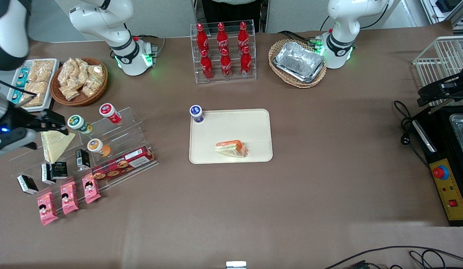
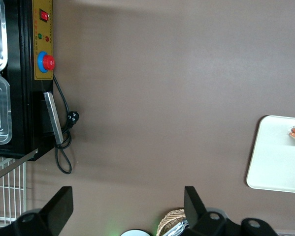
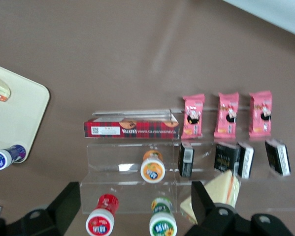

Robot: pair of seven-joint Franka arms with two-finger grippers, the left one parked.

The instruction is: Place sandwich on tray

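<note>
Brown surface [image 1: 328, 157], matte, carrying everything. Cream-beige tray [image 1: 231, 123] lies flat near the middle; the sandwich [image 1: 231, 148] rests on it, close to the tray edge nearest the front camera, orange stripe up, clear wrap intact. A blue-capped bottle [image 1: 196, 113] stands on the tray corner farthest from the front camera, toward the working arm's end.

Toward the working arm's end: a clear stepped rack [image 1: 115, 145] with a red-capped bottle [image 1: 109, 112], green-capped bottle [image 1: 78, 123] and orange-capped bottle [image 1: 97, 147], a red biscuit box [image 1: 123, 163], small black cartons [image 1: 59, 170], and a plain pale-yellow wedge [image 1: 56, 145]. Three pink packets [image 1: 68, 197] lie on the rack's front step, nearer the front camera. A wicker basket of snack bags [image 1: 79, 81] and a white tray of packets [image 1: 33, 83] sit farther from the camera.

Cola bottles in a clear stand [image 1: 223, 50] stand farther from the camera than the tray. A basket with foil trays [image 1: 298, 62] is beside them, toward the parked arm's end. A black control box [image 1: 446, 179] sits at that end.

Claw [image 1: 54, 123] hovers above the rack, over the yellow wedge, well apart from the tray. In the right wrist view its fingers [image 3: 68, 201] are spread wide, holding nothing, touching nothing.
</note>
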